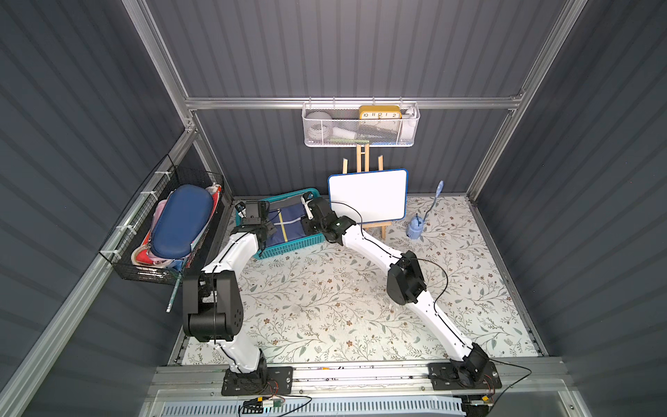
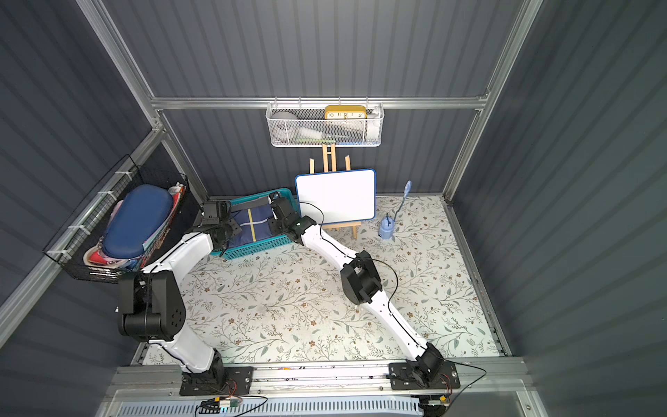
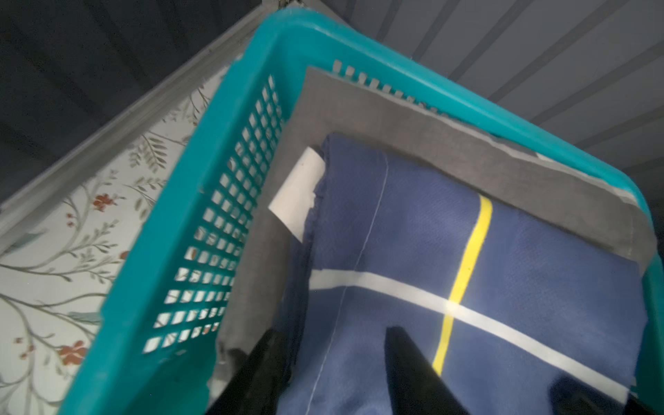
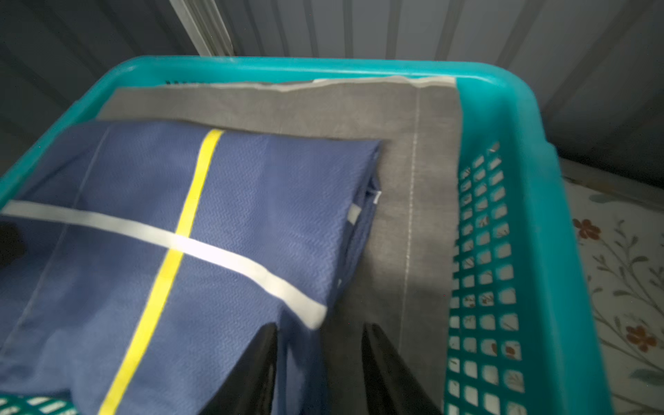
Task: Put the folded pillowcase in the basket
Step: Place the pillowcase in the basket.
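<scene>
The teal basket [image 1: 288, 249] [image 2: 252, 248] stands at the table's back left, seen in both top views. In it the folded pillowcase [image 1: 285, 224] [image 2: 252, 224], navy with a yellow and a white stripe, lies flat on a grey folded cloth [image 3: 395, 118] [image 4: 287, 107]. My left gripper [image 1: 271, 226] [image 3: 332, 332] is open at one end of the pillowcase [image 3: 413, 233], its jaws astride the cloth's edge. At the other end my right gripper [image 1: 306, 222] [image 4: 319, 327] is open, with one finger over the pillowcase [image 4: 215, 215] and one over the grey cloth. Basket walls [image 3: 215, 179] [image 4: 503, 215] flank both.
A whiteboard on a wooden easel [image 1: 368, 195] stands right beside the basket, with a small blue lamp [image 1: 415, 227] further right. A black wire basket [image 1: 173, 231] full of pouches hangs on the left wall. A white mesh basket [image 1: 361, 126] hangs on the back wall.
</scene>
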`<action>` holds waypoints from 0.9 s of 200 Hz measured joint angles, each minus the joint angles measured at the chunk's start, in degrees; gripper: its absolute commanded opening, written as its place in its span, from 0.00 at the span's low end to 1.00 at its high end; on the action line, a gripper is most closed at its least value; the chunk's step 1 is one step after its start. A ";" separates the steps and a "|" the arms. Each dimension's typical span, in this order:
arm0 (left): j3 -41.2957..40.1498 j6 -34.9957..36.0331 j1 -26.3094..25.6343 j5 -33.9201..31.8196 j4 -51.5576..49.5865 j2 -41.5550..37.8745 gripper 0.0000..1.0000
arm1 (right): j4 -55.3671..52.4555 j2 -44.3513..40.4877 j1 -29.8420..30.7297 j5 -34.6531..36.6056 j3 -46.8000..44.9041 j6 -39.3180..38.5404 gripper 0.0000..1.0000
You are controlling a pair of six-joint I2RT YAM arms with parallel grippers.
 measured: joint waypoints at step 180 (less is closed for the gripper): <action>-0.22 1.64 2.34 10.54 6.47 7.74 0.72 | 5.70 3.67 0.61 -5.53 -0.02 4.90 0.49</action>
